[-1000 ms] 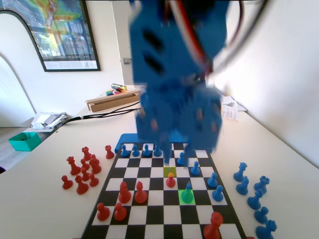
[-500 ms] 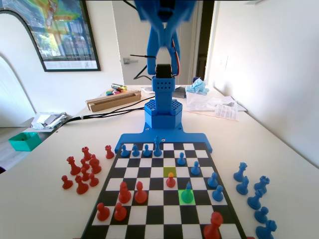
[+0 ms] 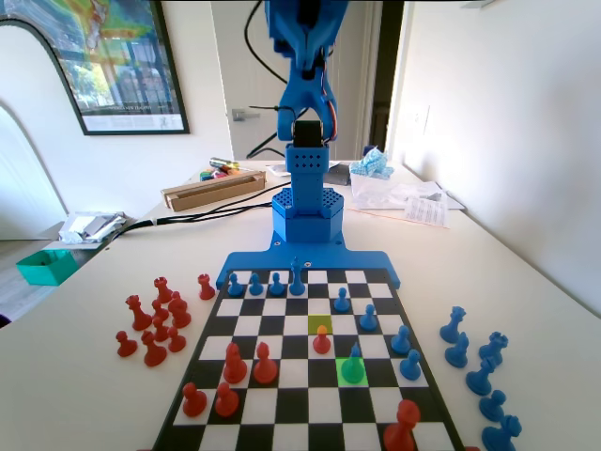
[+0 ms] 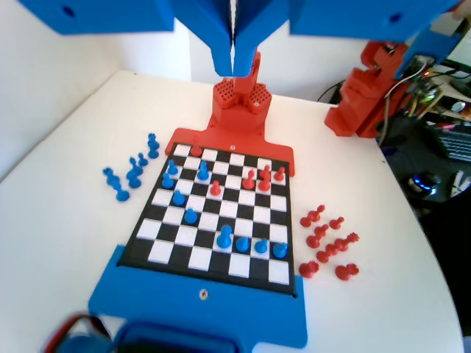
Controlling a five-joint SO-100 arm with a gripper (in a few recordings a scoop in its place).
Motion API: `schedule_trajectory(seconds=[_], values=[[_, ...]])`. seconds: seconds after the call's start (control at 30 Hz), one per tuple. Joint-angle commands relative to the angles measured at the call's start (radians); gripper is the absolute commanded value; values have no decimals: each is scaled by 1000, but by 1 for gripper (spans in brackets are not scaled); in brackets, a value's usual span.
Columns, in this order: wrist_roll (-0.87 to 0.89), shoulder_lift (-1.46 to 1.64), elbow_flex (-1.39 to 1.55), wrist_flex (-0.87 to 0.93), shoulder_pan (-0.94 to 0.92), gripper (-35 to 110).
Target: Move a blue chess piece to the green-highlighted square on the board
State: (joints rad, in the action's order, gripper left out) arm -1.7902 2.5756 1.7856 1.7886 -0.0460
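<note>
A small blue pawn (image 3: 352, 365) stands on the green-highlighted square (image 3: 352, 375) in the near right part of the board (image 3: 282, 376) in the fixed view. The same pawn (image 4: 203, 173) shows in the wrist view, on the far left part of the board (image 4: 221, 228). My blue arm (image 3: 302, 141) stands upright at the board's far end, folded high above its base. In the wrist view my gripper (image 4: 234, 68) hangs high over the board, its jaws pressed together with nothing between them.
A yellow-olive square (image 3: 320, 323) lies two rows beyond the green one, with a red pawn (image 3: 321, 340) just in front of it. Other blue pawns (image 3: 410, 365) stand along the board's right side. Captured blue pieces (image 3: 479, 376) and red pieces (image 3: 155, 324) sit on the table beside the board.
The arm has swung up and back from close over the board to an upright pose at the far end. The blue pawn stays on the green square.
</note>
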Motion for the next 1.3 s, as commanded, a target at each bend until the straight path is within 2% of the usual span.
schedule_trajectory(seconds=[0.0,0.37,0.73,1.27], values=[[-31,156,153,-66,2,1],[-40,360,376,-196,11,1],[-20,477,390,-219,17,1],[-14,479,391,-218,11,2]])
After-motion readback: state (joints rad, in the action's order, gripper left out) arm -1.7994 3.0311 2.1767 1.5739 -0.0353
